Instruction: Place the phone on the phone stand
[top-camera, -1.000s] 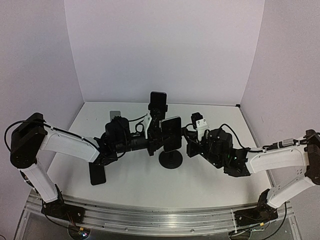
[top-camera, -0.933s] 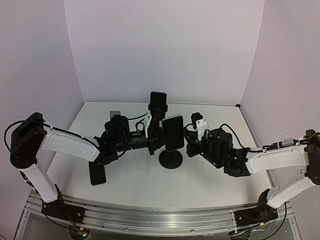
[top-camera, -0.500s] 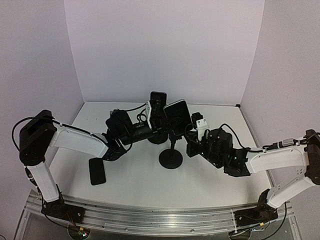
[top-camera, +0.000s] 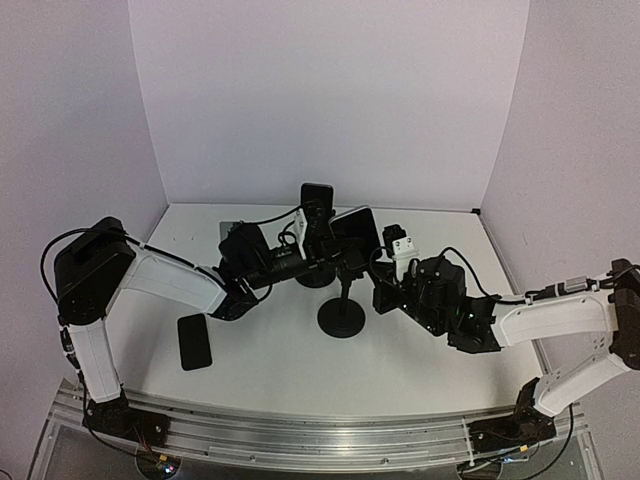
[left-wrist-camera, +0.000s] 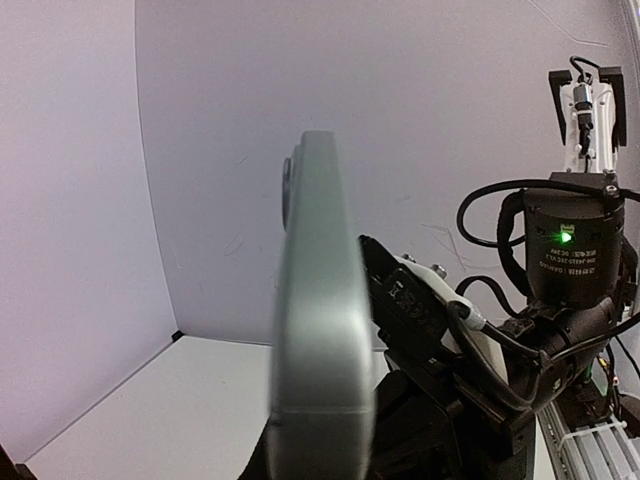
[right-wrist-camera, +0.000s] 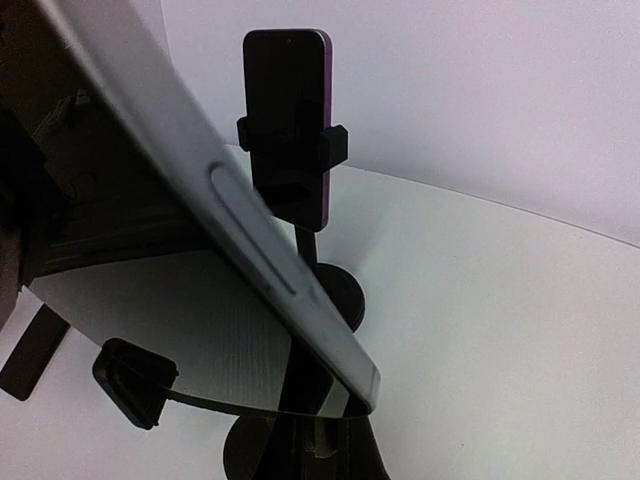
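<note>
Table: white flat tabletop (top-camera: 280, 385) inside pale walls, arm bases at its 6 o'clock edge.
Left arm: white-and-black jointed arm (top-camera: 170, 280), reaching from 8 o'clock toward the table centre.
Right arm: white-and-black jointed arm (top-camera: 555, 320), reaching in from 4 o'clock.
Left gripper: black two-finger pincer (top-camera: 335, 243), pinching the held phone.
Right gripper: black two-finger pincer (top-camera: 383, 290), fingers pressed together just at 3 o'clock of the front stand's stem; whether it grips the stem cannot be told.
Held phone: grey-edged slab phone with glossy dark face (top-camera: 357, 222), tilted in the air, above the front stand's head, at 12 o'clock of its base; contact with the cradle cannot be told.
Front stand: black phone stand with round base and thin upright stem (top-camera: 341, 318), near the table centre.
Rear stand: black clamp stand (right-wrist-camera: 335, 290), at 11 o'clock of the front stand, carrying an upright purple-edged dark phone (top-camera: 317, 199).
Loose phone: black slab phone (top-camera: 194, 341), lying flat at 8 o'clock, well apart from both stands.
</note>
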